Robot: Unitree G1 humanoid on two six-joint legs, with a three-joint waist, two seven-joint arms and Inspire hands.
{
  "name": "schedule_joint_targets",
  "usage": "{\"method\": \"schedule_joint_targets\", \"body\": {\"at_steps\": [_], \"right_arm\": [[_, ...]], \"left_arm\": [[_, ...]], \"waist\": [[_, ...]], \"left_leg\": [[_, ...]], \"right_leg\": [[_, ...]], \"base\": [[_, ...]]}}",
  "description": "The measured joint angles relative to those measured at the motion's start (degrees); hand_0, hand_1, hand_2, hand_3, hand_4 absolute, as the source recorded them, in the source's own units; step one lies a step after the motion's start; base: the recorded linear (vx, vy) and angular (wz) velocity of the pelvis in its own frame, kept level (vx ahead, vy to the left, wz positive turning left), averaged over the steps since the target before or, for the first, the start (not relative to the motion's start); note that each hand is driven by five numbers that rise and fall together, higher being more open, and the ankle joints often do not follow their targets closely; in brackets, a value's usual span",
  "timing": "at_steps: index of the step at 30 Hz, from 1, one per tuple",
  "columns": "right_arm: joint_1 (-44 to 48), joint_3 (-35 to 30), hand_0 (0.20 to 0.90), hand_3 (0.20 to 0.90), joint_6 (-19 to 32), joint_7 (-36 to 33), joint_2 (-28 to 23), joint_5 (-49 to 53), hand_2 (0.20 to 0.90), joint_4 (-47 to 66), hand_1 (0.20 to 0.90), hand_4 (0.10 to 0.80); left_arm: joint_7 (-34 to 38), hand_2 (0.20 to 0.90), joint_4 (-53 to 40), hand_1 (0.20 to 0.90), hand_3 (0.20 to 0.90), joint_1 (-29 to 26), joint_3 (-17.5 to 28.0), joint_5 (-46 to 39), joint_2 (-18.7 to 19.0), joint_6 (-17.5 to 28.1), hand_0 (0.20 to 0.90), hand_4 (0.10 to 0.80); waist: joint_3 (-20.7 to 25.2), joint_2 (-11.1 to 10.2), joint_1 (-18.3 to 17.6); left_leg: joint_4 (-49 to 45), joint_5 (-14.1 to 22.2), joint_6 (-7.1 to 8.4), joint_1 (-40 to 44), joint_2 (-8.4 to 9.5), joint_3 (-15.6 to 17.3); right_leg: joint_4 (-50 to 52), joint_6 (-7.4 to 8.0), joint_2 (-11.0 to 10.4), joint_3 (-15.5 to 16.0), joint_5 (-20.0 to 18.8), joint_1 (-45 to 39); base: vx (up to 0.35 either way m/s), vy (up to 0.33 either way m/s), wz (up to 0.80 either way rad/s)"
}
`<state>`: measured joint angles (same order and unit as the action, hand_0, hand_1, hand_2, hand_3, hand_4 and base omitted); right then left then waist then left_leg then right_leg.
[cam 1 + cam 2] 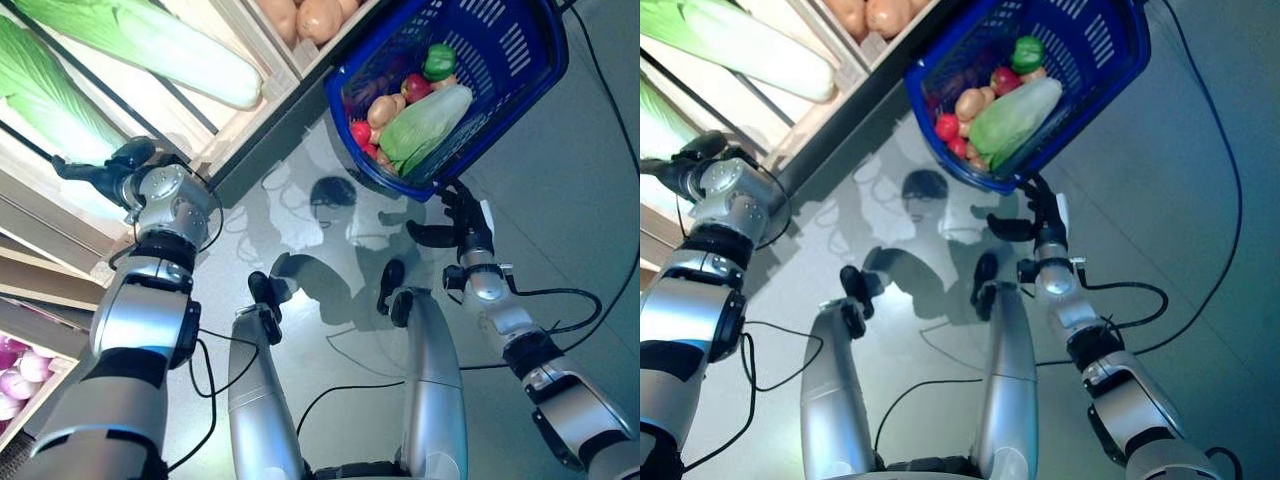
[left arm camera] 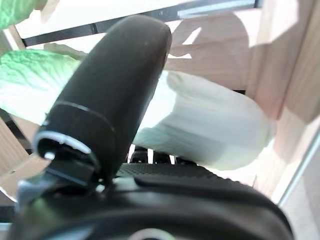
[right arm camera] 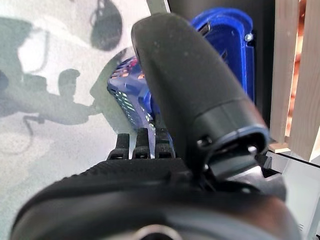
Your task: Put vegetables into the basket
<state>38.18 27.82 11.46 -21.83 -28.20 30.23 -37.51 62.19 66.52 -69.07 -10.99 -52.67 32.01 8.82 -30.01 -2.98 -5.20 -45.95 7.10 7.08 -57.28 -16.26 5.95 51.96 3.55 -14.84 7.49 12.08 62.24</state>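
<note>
The blue basket (image 1: 520, 50) stands on the floor by the wooden stand. In it lie a napa cabbage (image 1: 425, 125), a green pepper (image 1: 438, 60), a red round vegetable (image 1: 415, 87), a potato (image 1: 383, 108) and a red tomato (image 1: 361, 132). My left hand (image 1: 100, 170) reaches into the stand beside a long napa cabbage (image 1: 35, 95). In the left wrist view its fingers (image 2: 150, 156) are straight, just short of the cabbage's white end (image 2: 200, 125). My right hand (image 1: 455, 225) is open and empty, just below the basket's near rim; the basket also shows in the right wrist view (image 3: 225, 35).
The wooden stand (image 1: 240, 130) with slatted crates runs along the left and top. Its dark base (image 1: 290, 120) meets the glossy grey floor (image 1: 560, 200) beside the basket.
</note>
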Motion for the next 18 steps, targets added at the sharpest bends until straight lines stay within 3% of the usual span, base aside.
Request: {"method": "schedule_joint_targets", "body": {"at_steps": [1,2,3,4,9,18], "right_arm": [[0.2,0.0,0.900,0.900,0.1,0.0,-0.1,0.0,0.900,0.0,0.900,0.800],[0.4,0.0,0.900,0.900,0.2,0.0,-0.2,0.0,0.900,0.0,0.900,0.800],[0.6,0.0,0.900,0.900,0.2,0.0,-0.2,0.0,0.900,0.0,0.900,0.800],[0.7,0.0,0.900,0.900,0.2,0.0,-0.2,0.0,0.900,0.1,0.900,0.800],[-0.2,-0.1,0.900,0.900,0.5,-0.8,-0.6,0.0,0.900,1.2,0.900,0.800],[-2.3,-0.2,0.900,0.900,0.9,-1.3,-0.2,0.0,0.900,1.5,0.900,0.800]], "left_arm": [[0.0,0.752,0.1,0.752,0.752,-0.1,0.0,-0.1,0.2,0.0,0.752,0.701],[0.0,0.587,0.3,0.587,0.587,-0.3,0.0,-0.6,0.3,0.4,0.587,0.591],[0.0,0.476,0.7,0.476,0.476,-0.7,0.0,-1.4,0.6,1.3,0.476,0.518],[0.0,0.300,1.1,0.300,0.300,-0.7,0.0,-2.1,0.8,1.9,0.300,0.400],[-2.6,0.300,1.4,0.300,0.300,2.5,1.7,-6.7,3.5,6.9,0.300,0.400],[-9.4,0.300,1.0,0.300,0.300,4.7,3.2,-10.1,4.7,7.5,0.300,0.400]], "waist": [[0.0,0.0,0.0],[0.0,0.0,0.0],[0.0,0.0,0.0],[0.0,0.0,0.0],[0.0,0.0,0.3],[0.0,-0.6,0.8]], "left_leg": [[0.0,0.1,0.10,-0.1,0.05,-0.1],[0.0,0.1,0.13,-0.4,0.12,-0.3],[0.2,0.1,0.13,-0.6,0.17,-0.6],[0.2,0.1,0.12,-0.7,0.18,-0.8],[-0.1,-0.1,-0.12,-2.0,0.15,-1.5],[-2.1,0.4,0.57,-1.6,0.17,-2.3]], "right_leg": [[0.0,-0.02,0.0,0.0,0.0,0.3],[0.0,-0.10,0.0,0.1,-0.1,0.6],[0.0,-0.15,0.1,0.2,-0.1,1.0],[0.1,-0.19,0.1,0.4,-0.2,1.1],[0.9,-0.84,0.4,0.9,0.0,2.4],[2.3,-1.21,-0.1,1.0,0.4,1.1]], "base": [[-0.023,0.013,-0.12],[-0.023,0.011,-0.10],[-0.027,0.011,-0.09],[-0.027,0.012,-0.07],[-0.014,0.000,0.01],[-0.007,-0.004,0.02]]}}
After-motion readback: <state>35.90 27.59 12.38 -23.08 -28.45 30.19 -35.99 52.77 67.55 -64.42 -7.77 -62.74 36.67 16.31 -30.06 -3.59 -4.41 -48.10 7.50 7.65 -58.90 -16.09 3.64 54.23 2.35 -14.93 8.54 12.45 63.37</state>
